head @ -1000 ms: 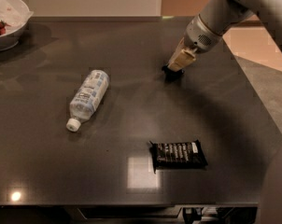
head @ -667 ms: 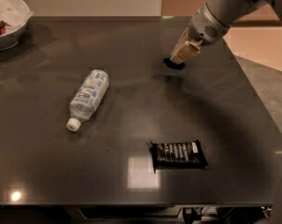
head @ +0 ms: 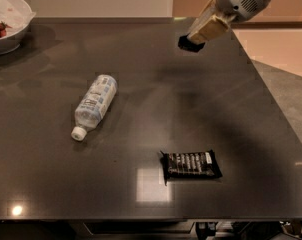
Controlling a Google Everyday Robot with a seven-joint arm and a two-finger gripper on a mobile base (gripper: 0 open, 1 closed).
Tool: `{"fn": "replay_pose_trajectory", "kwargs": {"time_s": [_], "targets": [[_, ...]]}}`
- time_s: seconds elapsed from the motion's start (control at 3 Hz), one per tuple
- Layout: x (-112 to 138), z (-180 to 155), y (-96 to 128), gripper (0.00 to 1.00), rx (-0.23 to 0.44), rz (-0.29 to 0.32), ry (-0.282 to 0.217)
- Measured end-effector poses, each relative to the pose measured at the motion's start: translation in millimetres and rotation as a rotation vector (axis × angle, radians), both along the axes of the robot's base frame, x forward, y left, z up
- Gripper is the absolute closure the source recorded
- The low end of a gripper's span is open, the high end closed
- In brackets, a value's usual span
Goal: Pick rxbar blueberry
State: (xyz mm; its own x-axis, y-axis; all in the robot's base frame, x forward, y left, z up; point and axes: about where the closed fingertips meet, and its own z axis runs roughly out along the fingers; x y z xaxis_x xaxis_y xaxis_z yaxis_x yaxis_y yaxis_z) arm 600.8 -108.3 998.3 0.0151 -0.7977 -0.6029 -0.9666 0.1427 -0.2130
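Note:
My gripper [head: 195, 38] is at the upper right, raised above the dark table [head: 156, 109]. It is shut on a small dark blue bar, the rxbar blueberry [head: 189, 44], which hangs from the tan fingers [head: 209, 27] clear of the table. Only the bar's dark end shows; its white panel is hidden. A faint shadow lies on the table below it.
A clear plastic water bottle [head: 94, 104] lies on its side at centre left. A larger black wrapped bar with white lettering [head: 191, 164] lies near the front edge. A white bowl [head: 11, 33] with red food stands at the far left corner. The table's right edge runs diagonally close to the arm.
The gripper has risen from the table surface and shifted slightly right, carrying the dark blue bar up with it. The bottle and the black bar have not moved.

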Motion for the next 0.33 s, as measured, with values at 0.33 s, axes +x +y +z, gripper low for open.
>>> {"fn": "replay_pose_trajectory", "kwargs": {"time_s": [0.33], "targets": [[0.0, 0.0, 0.0, 1.0, 0.0, 0.0, 0.0]]}}
